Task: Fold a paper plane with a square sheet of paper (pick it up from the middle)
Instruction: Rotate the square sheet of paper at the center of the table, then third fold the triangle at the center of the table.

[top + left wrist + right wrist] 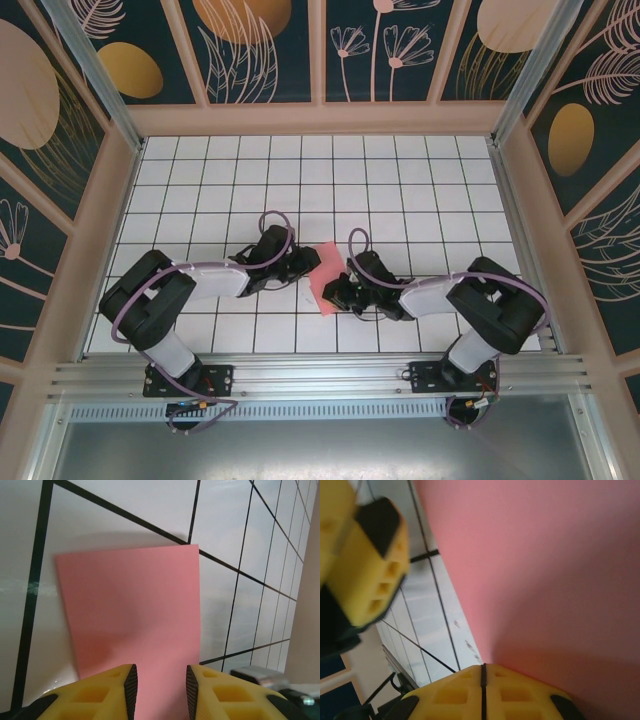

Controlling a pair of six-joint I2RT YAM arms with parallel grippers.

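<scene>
Nearest to us, both arms reach inward from the near edge of the white tiled table (400, 170) and meet at its middle. Between them lies the pink paper (322, 280), flat on the tiles. It looks narrower than a square, and its long side runs away from the bases. The right gripper (482, 672) comes at it from the right, at the nearer end. Its jaws are pressed together at the paper's edge, and we cannot tell whether they pinch it. The left gripper (160, 677) comes from the left, slightly farther along, its jaws parted, the paper stretching straight ahead from the gap. We judge the right one closer. Beyond, the tiles run to the patterned back wall (320, 50).
</scene>
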